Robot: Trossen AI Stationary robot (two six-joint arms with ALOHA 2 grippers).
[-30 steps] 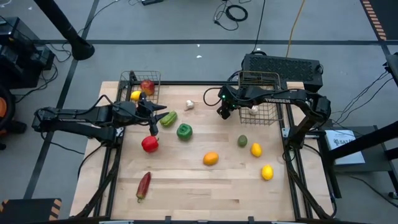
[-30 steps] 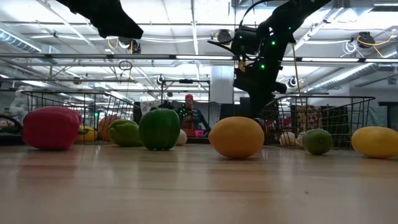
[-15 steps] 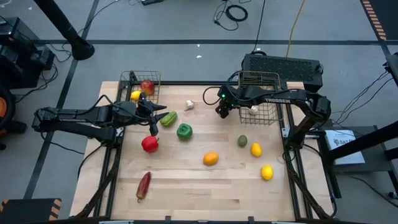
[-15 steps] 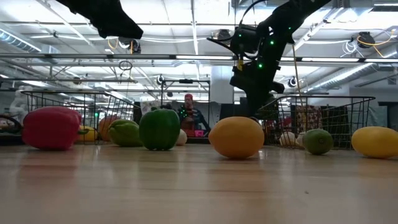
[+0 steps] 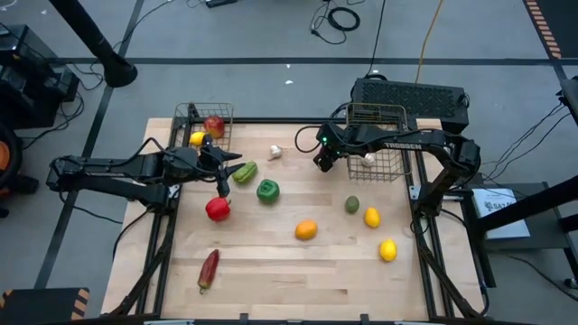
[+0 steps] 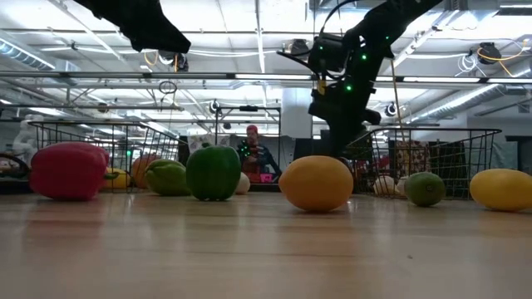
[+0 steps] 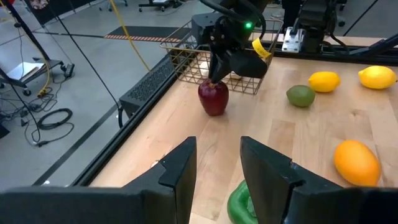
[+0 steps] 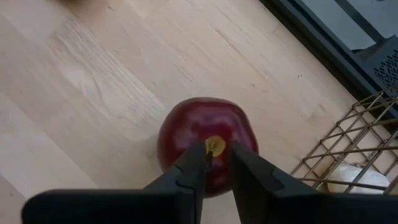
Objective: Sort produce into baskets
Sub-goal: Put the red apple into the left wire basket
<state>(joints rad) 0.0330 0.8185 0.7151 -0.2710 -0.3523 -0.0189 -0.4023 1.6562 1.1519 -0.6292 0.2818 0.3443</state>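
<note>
My right gripper (image 5: 323, 162) (image 8: 217, 149) points down over a red apple (image 8: 186, 134) (image 7: 213, 99) just left of the right wire basket (image 5: 377, 144), and is slightly open over its top. My left gripper (image 5: 228, 167) (image 7: 217, 162) hangs open and empty above the light green pepper (image 5: 244, 171), beside the left basket (image 5: 206, 125). That basket holds a red apple (image 5: 214, 125) and a lemon (image 5: 197, 138). The right basket holds a garlic (image 5: 368, 160). My right gripper has the apple's yellowish stem spot (image 8: 216, 146), at the middle of its top, between its two parted fingertips. The fingers come from above, pointing down. The apple stands upright below them.
On the table lie a green pepper (image 5: 268, 190), a red pepper (image 5: 218, 209), an orange (image 5: 306, 230), a lime (image 5: 352, 205), two lemons (image 5: 371, 217) (image 5: 387, 250), a dark red chili (image 5: 209, 268) and a garlic (image 5: 275, 152). A person (image 6: 252, 149) shows far behind the table.
</note>
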